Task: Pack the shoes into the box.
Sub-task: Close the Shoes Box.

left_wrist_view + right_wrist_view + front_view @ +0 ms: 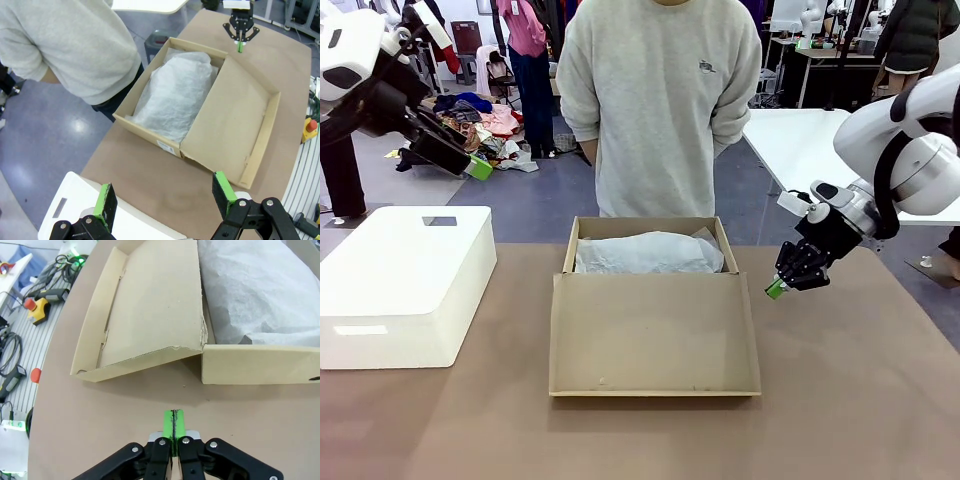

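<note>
The tan cardboard box point(645, 228) sits mid-table with its flap lid point(654, 335) folded flat toward me, and white tissue paper point(648, 253) fills it. The shoes are out of view; the tissue hides whatever lies under it. My left gripper point(478, 168) hangs open, high above the table's left side, empty, its green pads point(223, 191) wide apart over a white container. My right gripper point(777, 289) is shut on nothing, low over the table just right of the box. The right wrist view has the shut gripper point(173, 425) facing the box's side wall point(260, 365).
A white rounded plastic box point(402, 282) stands at the table's left. A person in a grey sweatshirt point(660, 100) stands at the far edge behind the box, hands behind the back. Bare brown tabletop point(860, 400) lies to the right and front.
</note>
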{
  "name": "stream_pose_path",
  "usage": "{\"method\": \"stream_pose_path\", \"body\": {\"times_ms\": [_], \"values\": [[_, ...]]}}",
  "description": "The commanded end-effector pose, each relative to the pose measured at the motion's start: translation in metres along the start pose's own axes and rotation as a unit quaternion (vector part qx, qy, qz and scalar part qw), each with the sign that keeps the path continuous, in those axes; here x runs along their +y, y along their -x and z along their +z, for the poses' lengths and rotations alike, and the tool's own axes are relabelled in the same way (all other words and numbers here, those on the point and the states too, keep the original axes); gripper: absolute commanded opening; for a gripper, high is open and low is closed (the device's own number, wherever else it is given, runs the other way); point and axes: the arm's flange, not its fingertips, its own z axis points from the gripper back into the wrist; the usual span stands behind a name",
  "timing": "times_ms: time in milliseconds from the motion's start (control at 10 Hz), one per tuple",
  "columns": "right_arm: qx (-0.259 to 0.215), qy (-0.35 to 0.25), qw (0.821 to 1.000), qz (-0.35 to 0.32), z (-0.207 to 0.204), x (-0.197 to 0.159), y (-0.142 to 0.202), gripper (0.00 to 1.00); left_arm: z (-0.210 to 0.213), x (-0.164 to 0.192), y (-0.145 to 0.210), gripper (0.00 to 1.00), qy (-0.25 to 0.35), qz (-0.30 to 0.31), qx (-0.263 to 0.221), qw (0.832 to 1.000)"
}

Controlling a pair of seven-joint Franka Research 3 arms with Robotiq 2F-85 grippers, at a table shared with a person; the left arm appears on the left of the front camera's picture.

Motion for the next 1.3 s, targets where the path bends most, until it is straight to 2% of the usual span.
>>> {"method": "stream_pose_path", "body": {"times_ms": [0, 300, 1200], "values": [[-0.006, -0.003, 1.0, 0.0, -0.006, -0.003, -0.001, 0.0, 0.001, 0.0, 0.0, 1.0, 0.005, -0.001, -0.002, 1.0], [-0.019, 0.007, 1.0, -0.006, -0.022, -0.004, -0.003, 0.0, 0.001, 0.0, 0.0, 1.0, 0.005, -0.001, -0.002, 1.0], [-0.053, -0.037, 0.998, 0.007, -0.074, -0.006, 0.006, 0.0, 0.001, 0.0, 0.0, 1.0, 0.005, -0.001, -0.002, 1.0]]}}
